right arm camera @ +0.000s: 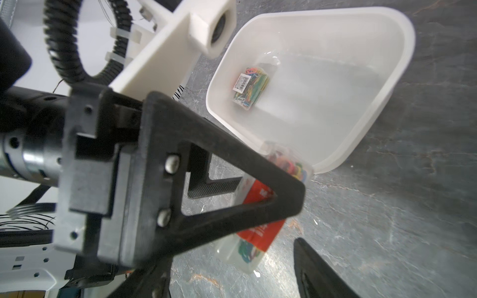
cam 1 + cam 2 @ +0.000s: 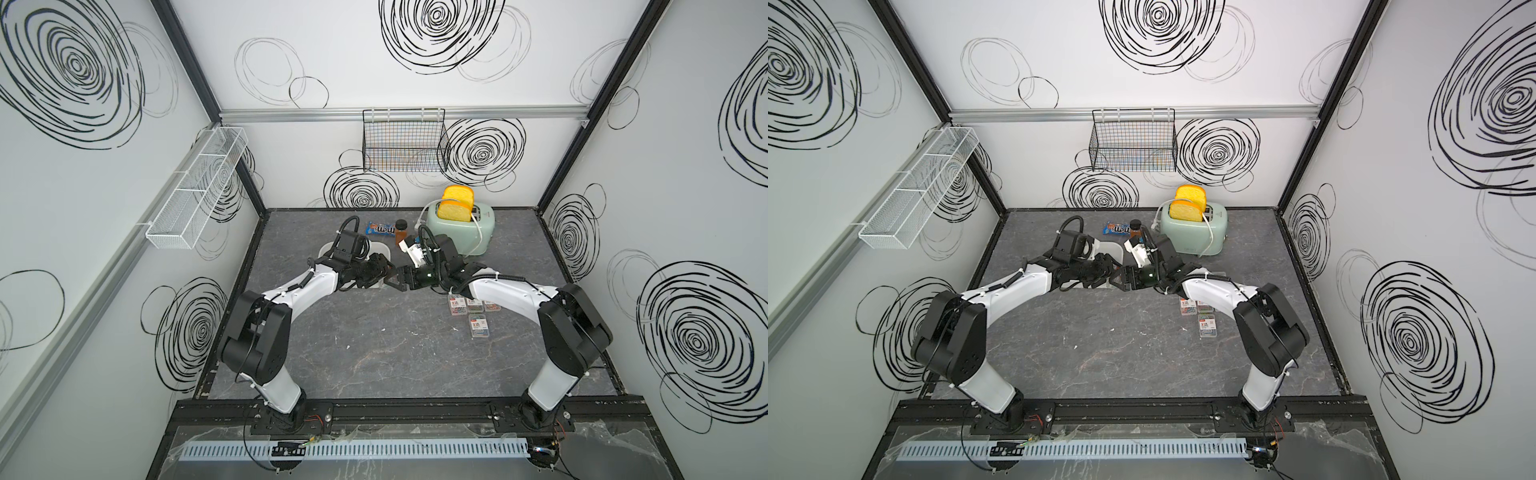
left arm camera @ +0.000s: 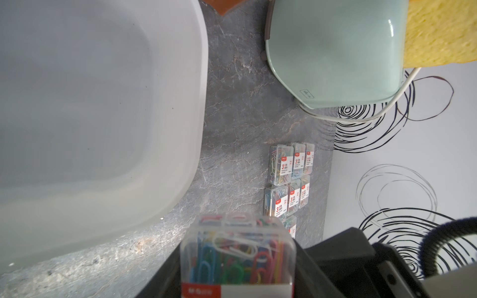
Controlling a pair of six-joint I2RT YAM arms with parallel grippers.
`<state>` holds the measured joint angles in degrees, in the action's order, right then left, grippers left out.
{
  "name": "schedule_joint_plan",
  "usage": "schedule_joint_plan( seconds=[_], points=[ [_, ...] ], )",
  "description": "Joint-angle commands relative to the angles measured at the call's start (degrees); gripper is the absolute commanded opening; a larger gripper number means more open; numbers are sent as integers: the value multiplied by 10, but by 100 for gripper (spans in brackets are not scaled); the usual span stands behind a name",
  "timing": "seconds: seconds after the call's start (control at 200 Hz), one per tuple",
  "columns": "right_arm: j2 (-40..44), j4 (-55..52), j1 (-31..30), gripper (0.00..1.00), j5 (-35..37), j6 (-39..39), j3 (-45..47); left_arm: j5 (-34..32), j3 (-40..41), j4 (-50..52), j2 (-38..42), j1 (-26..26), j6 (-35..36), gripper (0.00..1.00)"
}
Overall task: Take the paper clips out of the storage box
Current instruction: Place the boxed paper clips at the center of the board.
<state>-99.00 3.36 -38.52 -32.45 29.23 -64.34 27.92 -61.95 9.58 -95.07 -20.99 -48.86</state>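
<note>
Clamped by the left gripper (image 2: 385, 269), a paper-clip case (image 3: 237, 255) hangs just beside the storage box (image 1: 361, 123), seemingly mid-handover; the right gripper (image 2: 395, 281), jaws parted around it, must close next.

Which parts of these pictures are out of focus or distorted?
Left wrist view: the held case is blurred, the laid-out cases sharp. Right wrist view: the near black finger is soft, the storage box clearer. Both top views: wide-angle stretch near the edges.

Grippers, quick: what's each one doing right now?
Left gripper: closed on a paper clip case.
Right gripper: open, jaws either side of that case, apparently not clamped.
</note>
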Motion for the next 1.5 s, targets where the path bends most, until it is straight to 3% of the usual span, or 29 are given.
schedule_joint_plan(
  seconds=[0.0,0.585,0.77,1.076,1.251,1.496],
  points=[
    [-11,29,-10,71,21,10,-3,20,4,-38,20,-4,-19,58],
    [19,88,-22,31,173,5,36,46,24,-57,33,-29,-40,62],
    [36,92,-19,27,168,2,43,57,25,-68,33,-30,-36,69],
    [74,66,24,25,37,7,46,69,17,-83,51,-12,14,93],
    [96,42,80,25,-97,20,59,105,24,-122,70,23,36,94],
    [119,58,143,26,-260,41,105,209,56,-238,86,40,52,92]
  ],
)
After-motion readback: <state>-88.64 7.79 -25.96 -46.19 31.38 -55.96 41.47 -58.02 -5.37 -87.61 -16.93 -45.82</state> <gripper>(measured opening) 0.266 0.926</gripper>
